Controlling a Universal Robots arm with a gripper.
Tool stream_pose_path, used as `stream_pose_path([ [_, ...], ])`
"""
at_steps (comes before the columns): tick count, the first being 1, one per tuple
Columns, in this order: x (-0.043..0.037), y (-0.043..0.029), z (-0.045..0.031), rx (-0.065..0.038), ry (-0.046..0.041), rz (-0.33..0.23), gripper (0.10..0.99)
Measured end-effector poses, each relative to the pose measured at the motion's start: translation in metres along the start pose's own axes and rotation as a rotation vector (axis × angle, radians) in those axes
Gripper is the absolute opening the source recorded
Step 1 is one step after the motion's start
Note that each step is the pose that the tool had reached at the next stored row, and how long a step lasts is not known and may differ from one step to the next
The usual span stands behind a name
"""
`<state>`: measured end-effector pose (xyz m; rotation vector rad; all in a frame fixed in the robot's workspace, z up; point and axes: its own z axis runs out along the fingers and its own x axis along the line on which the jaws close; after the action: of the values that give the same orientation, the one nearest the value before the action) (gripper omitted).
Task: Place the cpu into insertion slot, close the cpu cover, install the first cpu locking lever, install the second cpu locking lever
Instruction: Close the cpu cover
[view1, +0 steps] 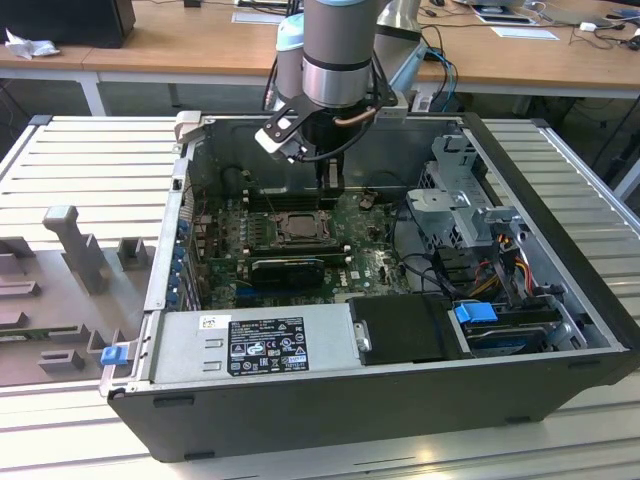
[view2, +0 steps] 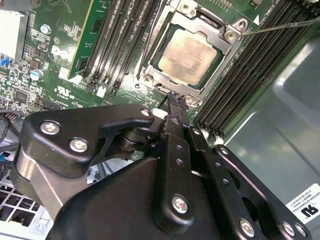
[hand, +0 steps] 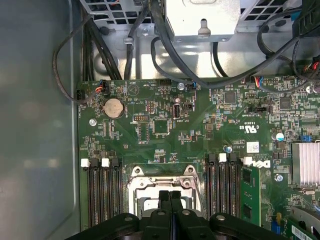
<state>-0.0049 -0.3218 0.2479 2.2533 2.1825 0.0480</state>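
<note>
Black hand (view2: 173, 98) shut, holding nothing.
Its tips sit just beside the thin silver metal cpu cover (view2: 222, 60), lying flat around the pale silver-grey square cpu (view2: 187, 52) near the exterior view's centre; contact is hard to tell.

We see a pale silver-grey cpu (view2: 187, 54), a silver cpu cover (view2: 215, 70), a green motherboard (hand: 200, 125), a black gripper (view2: 172, 97), black memory slots (hand: 100, 192) tipped white.
</note>
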Motion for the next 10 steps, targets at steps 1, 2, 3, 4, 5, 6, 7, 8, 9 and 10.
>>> stream_pose_path([
  [1, 0.0000, -0.0001, 0.0000, 0.000, 0.0000, 0.000, 0.106],
  [2, 0.0000, -0.0003, 0.0000, 0.000, 0.0000, 0.000, 0.106],
  [3, 0.0000, -0.0007, 0.0000, 0.000, 0.0000, 0.000, 0.106],
  [4, 0.0000, -0.0012, 0.0000, 0.000, 0.0001, 0.000, 0.106],
  [5, -0.0001, -0.0018, 0.0000, 0.000, 0.0001, 0.000, 0.106],
  [6, -0.0001, -0.0023, -0.0001, 0.000, 0.0000, 0.000, 0.106],
  [7, -0.0001, -0.0028, -0.0001, 0.000, 0.0000, 0.000, 0.106],
  [8, -0.0001, -0.0037, -0.0001, 0.000, 0.0001, 0.000, 0.106],
  [9, -0.0001, -0.0045, -0.0001, 0.000, 0.0001, 0.000, 0.106],
  [10, -0.0002, -0.0058, -0.0001, 0.000, 0.0001, 0.000, 0.106],
])
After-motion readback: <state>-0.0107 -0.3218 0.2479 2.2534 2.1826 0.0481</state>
